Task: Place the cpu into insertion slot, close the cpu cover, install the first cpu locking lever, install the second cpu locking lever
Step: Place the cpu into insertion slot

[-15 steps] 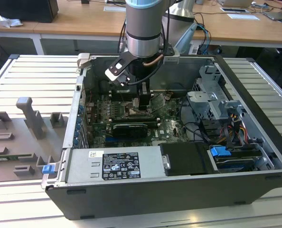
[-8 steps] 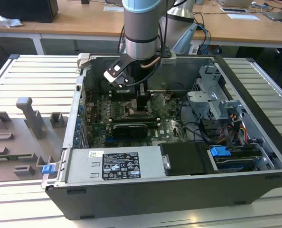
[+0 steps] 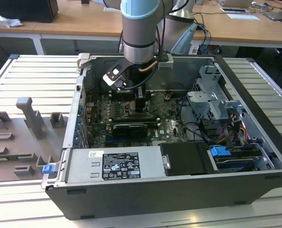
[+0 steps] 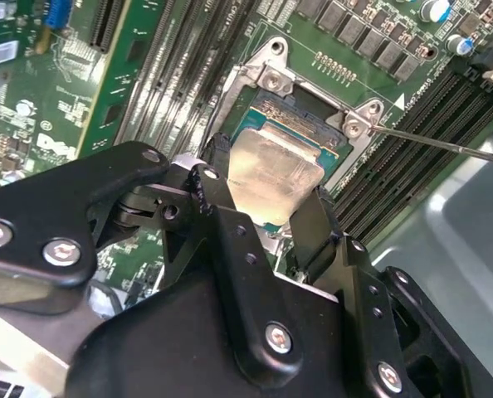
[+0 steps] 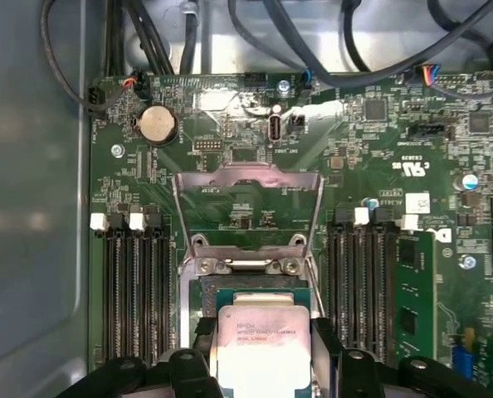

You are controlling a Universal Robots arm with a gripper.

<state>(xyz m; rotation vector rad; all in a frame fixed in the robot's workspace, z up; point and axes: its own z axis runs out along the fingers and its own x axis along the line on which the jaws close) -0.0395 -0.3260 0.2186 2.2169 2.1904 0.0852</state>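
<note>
Your black claw (image 4: pixel 265 197) is clamped on the flat, square, silver-beige cpu (image 5: pixel 261 342) at the socket (image 4: pixel 309 116) mid green motherboard (image 5: pixel 230 124), thin shiny cpu cover (image 5: pixel 246 177) hinged up.

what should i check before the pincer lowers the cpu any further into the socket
1. cpu cover out of the way: ok. The cpu cover stands flipped up, clear of the socket.
2. Grip: ok. The pincer is shut on the cpu, with a finger on each of two opposite edges.
3. Socket free of debris: ok for the part that shows; the rest lies under the cpu.
4. cpu square to the socket: looks ok in the first wrist view. Whether it is level: cannot tell.
5. Locking lever swung away from the socket: ok for this one; the other, cannot tell.
</note>
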